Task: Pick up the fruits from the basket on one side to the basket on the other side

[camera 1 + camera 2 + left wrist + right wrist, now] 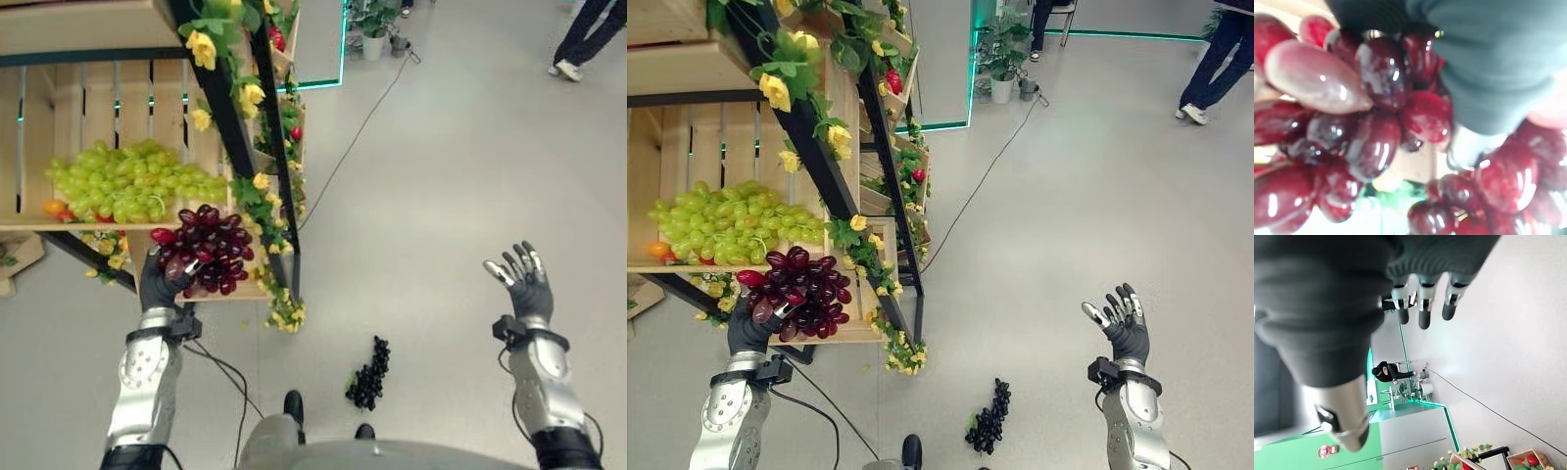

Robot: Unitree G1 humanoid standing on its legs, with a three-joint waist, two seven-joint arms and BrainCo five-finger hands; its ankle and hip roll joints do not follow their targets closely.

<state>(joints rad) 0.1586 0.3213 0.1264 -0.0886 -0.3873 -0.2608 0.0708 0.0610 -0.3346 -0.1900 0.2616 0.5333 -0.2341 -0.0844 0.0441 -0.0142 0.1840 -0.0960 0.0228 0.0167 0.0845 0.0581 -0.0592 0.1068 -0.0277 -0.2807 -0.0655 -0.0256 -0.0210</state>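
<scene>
Gripping a bunch of red grapes (206, 250), the left hand (159, 281) curls round it by the crate (29, 223); the right hand (522, 276) hangs spread, holding nothing.

We cannot see most fingers of the left hand (163, 277), because the red grape bunch (208, 250) covers them. The person (588, 37) is cut by the picture edge, and the orange fruit (53, 208) is too small to identify.
</scene>
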